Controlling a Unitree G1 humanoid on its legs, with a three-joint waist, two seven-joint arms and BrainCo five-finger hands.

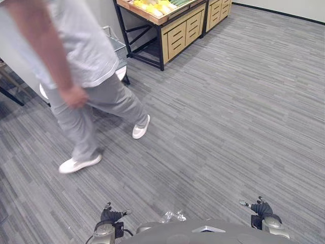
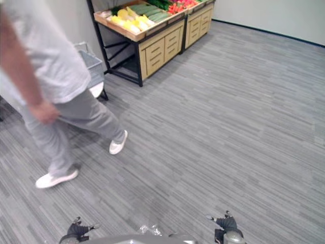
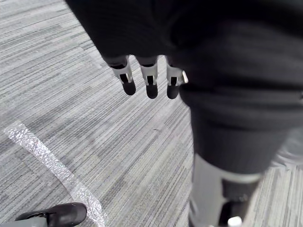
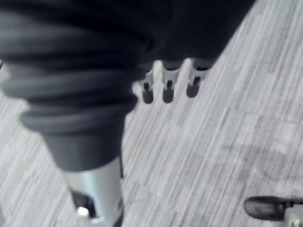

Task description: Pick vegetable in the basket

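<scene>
Yellow vegetables point(image 2: 127, 18), green ones point(image 2: 148, 10) and red ones point(image 2: 180, 6) lie on a wooden stand point(image 2: 152, 48) far ahead at the back. A grey basket point(image 2: 91, 63) stands to the left of that stand, partly hidden behind a person. My left hand point(image 1: 109, 216) and right hand point(image 1: 261, 208) hang low at my sides, far from the stand. In the wrist views the left fingers point(image 3: 150, 85) and the right fingers point(image 4: 166, 90) point down at the carpet, relaxed and holding nothing.
A person point(image 1: 76, 61) in a grey shirt and white shoes walks across the grey carpet at the left, between me and the basket. A second wooden cabinet point(image 1: 218, 12) adjoins the stand. A strip of clear tape point(image 3: 47, 161) lies on the floor by my left side.
</scene>
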